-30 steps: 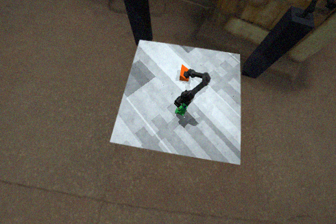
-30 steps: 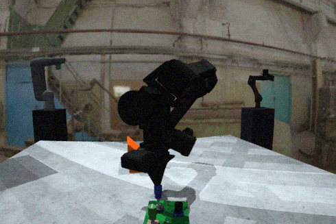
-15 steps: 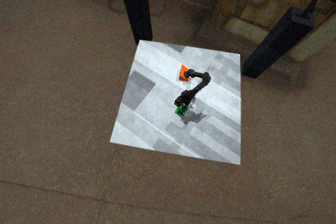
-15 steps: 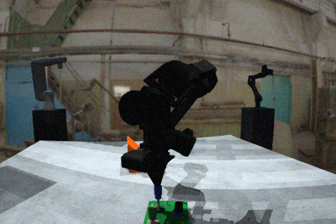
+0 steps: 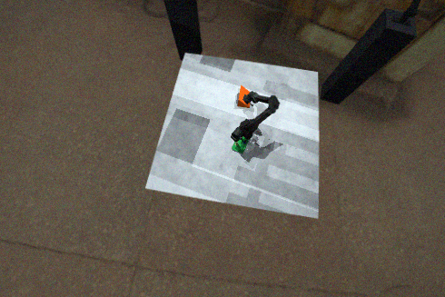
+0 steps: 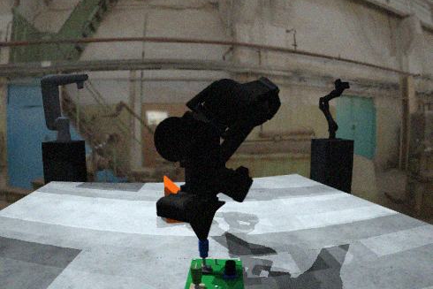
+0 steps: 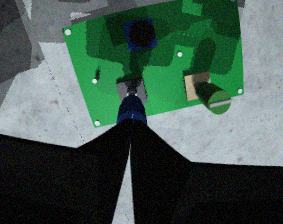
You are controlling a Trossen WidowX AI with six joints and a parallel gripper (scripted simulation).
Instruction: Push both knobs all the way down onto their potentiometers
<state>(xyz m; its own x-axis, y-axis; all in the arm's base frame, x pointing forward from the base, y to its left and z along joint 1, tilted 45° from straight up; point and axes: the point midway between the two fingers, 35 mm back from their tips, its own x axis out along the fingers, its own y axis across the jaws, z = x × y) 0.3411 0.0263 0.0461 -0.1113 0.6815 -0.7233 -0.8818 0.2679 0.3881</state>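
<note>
Pictured closest to the wrist camera, with the gripper (image 5: 241, 137) (image 6: 203, 237) (image 7: 132, 125) clenched, nothing between its fingers — and with the joined tips meeting the top of a blue knob (image 6: 203, 248) (image 7: 132, 110). Too close in view to tell how hard the tips bear on it. Seen under that knob, a length of thin shaft above the grey potentiometer (image 6: 206, 269) (image 7: 123, 90).

Shown beside it on the green circuit board (image 5: 239, 146) (image 6: 225, 284) (image 7: 164, 85), a tall green knob (image 6: 196, 270) (image 7: 219, 102) over a tan potentiometer (image 6: 197, 285) (image 7: 190, 87), apart from the fingers. Visible too, across the board, a black knob (image 6: 230, 268) (image 7: 142, 33) low on a blue potentiometer (image 6: 230, 277) (image 7: 130, 42), also apart.

Framed in the wrist view with the blue knob near the board's closest edge, and from above with the board well inside the edges of the table (image 5: 218, 99) (image 6: 110, 229). Captured beyond the board, the black arm (image 5: 263, 119) (image 6: 239, 140), bent high, and an orange piece (image 5: 242, 92) (image 6: 170, 186) near its base.

Seen past the table, two dark pedestals: one (image 5: 182, 13) (image 6: 64, 163) under a grey arm (image 6: 49, 101), another (image 5: 363, 58) (image 6: 331, 163) under a black one.
</note>
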